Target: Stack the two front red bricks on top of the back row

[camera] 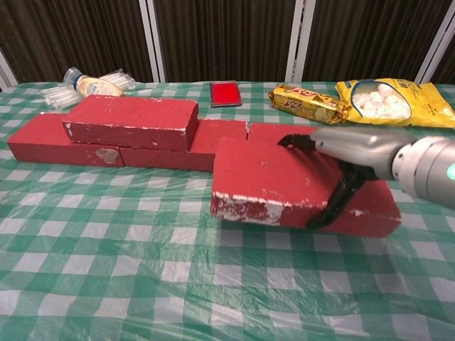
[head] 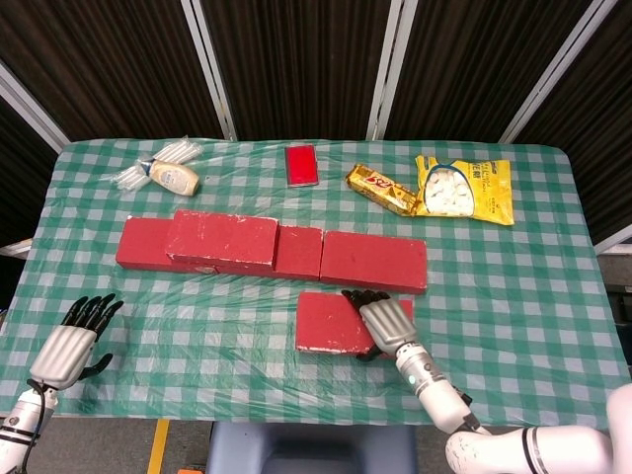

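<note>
Honestly, the sketchy part is how that right hand (camera: 348, 160) has the front brick (camera: 284, 186): fingers draped over the top, thumb hooked down the near face, all near the brick's middle, so the left end just hangs out unsupported. From the chest view the brick looks lifted off the table (camera: 106, 284), its right near corner dipping a little, so my guess is it could pivot in the grip or slip out and clip the back row (head: 375, 261) on the way over. It's sitting right in front of the right-hand back brick, roughly at 6 o'clock from it, nearly touching, and its long axis runs 9 to 3, parallel to that row. The other front brick (head: 222, 240) is already up on the left part of the row, same 9-to-3 lie. If this one gets set down skewed, it'll overhang or nudge the row out of line. The left hand (head: 71, 348) idles at the near-left table edge, fingers spread, holding nothing.
</note>
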You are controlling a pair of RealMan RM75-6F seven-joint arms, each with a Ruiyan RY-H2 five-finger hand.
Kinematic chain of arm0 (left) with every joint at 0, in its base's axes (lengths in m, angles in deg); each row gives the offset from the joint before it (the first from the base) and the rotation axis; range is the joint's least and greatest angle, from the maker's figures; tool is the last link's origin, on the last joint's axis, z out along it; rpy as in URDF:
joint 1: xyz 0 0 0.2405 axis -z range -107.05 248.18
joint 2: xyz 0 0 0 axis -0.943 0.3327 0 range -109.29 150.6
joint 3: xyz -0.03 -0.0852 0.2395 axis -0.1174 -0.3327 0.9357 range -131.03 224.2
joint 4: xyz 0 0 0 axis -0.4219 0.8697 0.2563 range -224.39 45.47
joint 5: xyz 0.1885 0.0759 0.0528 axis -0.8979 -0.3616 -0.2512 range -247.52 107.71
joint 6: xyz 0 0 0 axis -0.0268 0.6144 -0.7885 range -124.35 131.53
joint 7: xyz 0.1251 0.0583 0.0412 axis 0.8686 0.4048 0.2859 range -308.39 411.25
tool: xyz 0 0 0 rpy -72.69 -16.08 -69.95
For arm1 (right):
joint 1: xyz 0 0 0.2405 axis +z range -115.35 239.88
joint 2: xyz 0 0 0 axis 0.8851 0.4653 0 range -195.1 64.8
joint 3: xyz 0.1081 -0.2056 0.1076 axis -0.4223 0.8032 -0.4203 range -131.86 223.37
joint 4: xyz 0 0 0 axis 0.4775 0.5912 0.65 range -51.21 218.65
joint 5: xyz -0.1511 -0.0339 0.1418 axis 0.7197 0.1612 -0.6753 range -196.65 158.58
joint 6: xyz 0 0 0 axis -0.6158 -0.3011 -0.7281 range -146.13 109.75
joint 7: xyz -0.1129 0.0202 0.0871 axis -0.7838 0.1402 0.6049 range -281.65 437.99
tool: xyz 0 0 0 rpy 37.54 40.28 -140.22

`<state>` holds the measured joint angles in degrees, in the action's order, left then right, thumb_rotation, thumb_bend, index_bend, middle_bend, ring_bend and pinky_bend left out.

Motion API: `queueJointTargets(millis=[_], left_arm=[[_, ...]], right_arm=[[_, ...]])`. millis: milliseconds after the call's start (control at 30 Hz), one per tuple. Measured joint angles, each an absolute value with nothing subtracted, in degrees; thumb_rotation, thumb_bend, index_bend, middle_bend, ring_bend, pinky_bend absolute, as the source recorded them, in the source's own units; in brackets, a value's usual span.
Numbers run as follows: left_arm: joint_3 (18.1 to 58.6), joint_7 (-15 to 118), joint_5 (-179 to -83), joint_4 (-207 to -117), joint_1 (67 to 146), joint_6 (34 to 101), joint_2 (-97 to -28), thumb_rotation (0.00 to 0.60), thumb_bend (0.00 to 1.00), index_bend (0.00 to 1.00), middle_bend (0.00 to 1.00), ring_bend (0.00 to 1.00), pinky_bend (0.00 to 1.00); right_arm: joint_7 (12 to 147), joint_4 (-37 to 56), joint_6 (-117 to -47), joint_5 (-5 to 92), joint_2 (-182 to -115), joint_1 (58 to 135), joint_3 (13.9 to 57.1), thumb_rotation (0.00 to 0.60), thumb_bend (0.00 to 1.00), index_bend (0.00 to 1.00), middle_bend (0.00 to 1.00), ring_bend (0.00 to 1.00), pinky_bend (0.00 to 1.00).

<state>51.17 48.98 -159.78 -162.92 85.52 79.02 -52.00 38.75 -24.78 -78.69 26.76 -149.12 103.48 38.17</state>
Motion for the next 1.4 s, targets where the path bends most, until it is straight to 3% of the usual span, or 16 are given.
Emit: queueJointTargets(millis=[267,533,733,933,1400], left_arm=[[50.2,50.9,-159.0,-162.9,85.3,78.9,-52.7,0.6,0.32,0.0,0.0,0.0,0.02],[48.8,51.3,-156.4,-161.5,85.6,76.7,-53.3,0.6,0.32,0.0,0.0,0.0,0.02],[48.1,50.5,-155.9,-160.2,85.7,76.3,-53.7,0.6,0.32,0.0,0.0,0.0,0.02],[47.9,50.5,-155.8,-159.9,85.5,76.7,-53.8,0.6,0.32,0.0,0.0,0.0,0.02],[47.7,50.4,-155.6,-159.5,85.7,75.6,-54.0,0.6,0.32,0.0,0.0,0.0,0.02]], right_arm=[[39.1,-23.4,-75.1,19.3,-144.0,109.9,30.3,0.6,0.07,0.49,0.35,0.25,0.32],[39.2,-11.2,-69.2,8.1,-143.5,118.3,26.9,0.6,0.07,0.48,0.35,0.25,0.32],[39.6,-3.3,-62.7,4.5,-144.5,123.0,27.5,0.6,0.07,0.48,0.35,0.25,0.31],[41.4,1.9,-56.6,3.7,-145.7,125.7,30.7,0.6,0.07,0.47,0.35,0.25,0.31],[46.0,7.5,-55.1,4.1,-150.5,129.4,35.0,0.6,0.07,0.45,0.35,0.25,0.31]])
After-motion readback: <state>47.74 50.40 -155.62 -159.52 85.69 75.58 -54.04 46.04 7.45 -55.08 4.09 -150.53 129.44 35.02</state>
